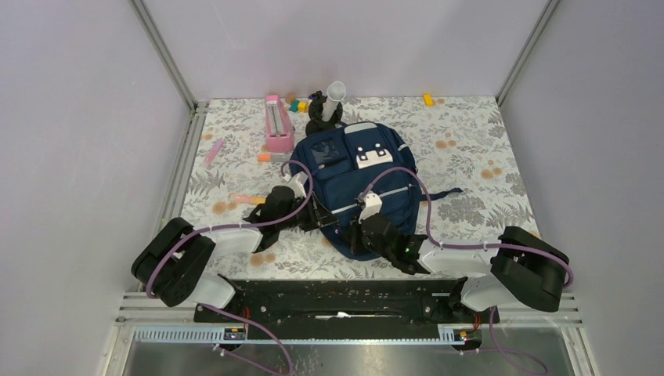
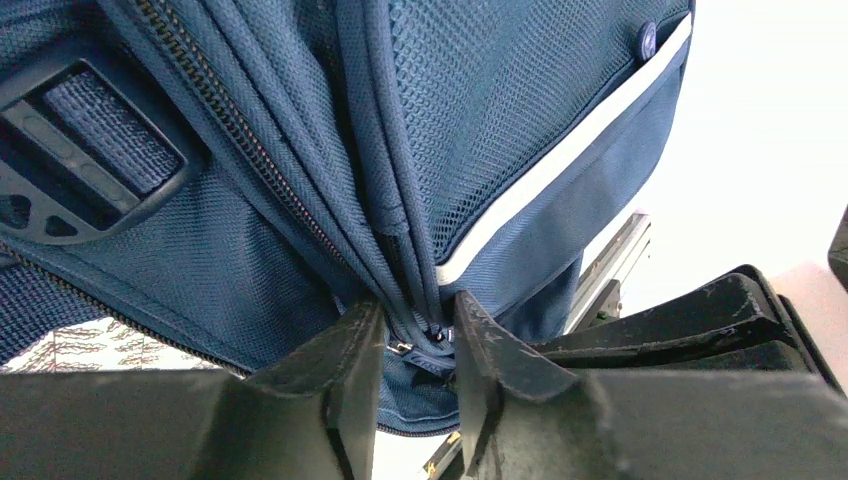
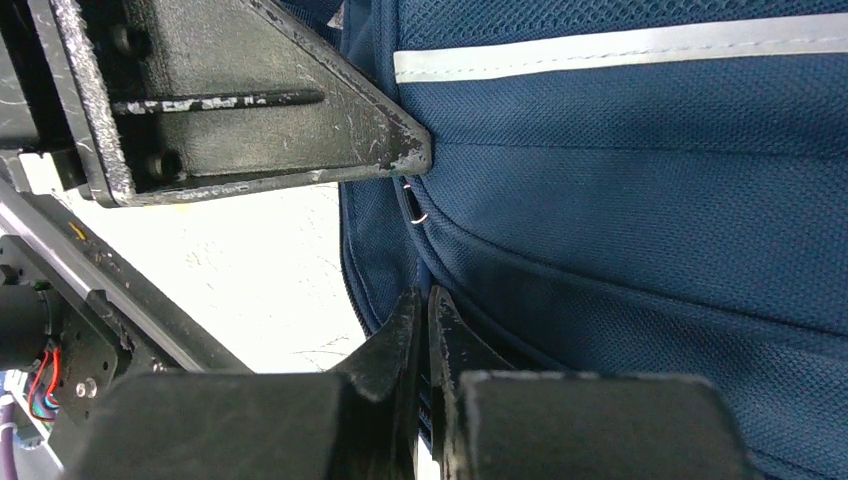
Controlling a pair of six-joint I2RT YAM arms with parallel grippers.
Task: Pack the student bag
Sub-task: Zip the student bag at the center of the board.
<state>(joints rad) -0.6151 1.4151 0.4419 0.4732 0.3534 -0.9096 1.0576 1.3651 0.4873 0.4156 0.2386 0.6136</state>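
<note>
- The large navy blue fabric backpack (image 1: 344,184) lay flat in the middle of the table (image 1: 478,168), on a grey flowered cloth. Its front, with the white-grey patches, faced up.
- The zipper parts seen from the wrist cameras were open. The inside of the backpack was hidden, so I could not tell what it held.
- The left claw (image 2: 420,310) stood narrow at the near left edge of the backpack. Its fingers pressed from both sides on a fold of the zipper seam, and a small zipper pull (image 2: 425,362) sat between them.
- The right claw (image 3: 424,300) was at the near edge too, just beside the left one. Its fingers were almost together, with only a thin slit, and the tips touched a seam. Whether they pinched fabric, I could not tell.
- A pink oblong plastic case (image 1: 278,121) lay near the far left corner of the backpack. What was in it I could not tell.
- A white tube (image 1: 335,92) leaned tilted over a black object (image 1: 319,117), just behind the top of the backpack.
- A small yellow block (image 1: 427,99) lay well apart, at the far edge.
</note>
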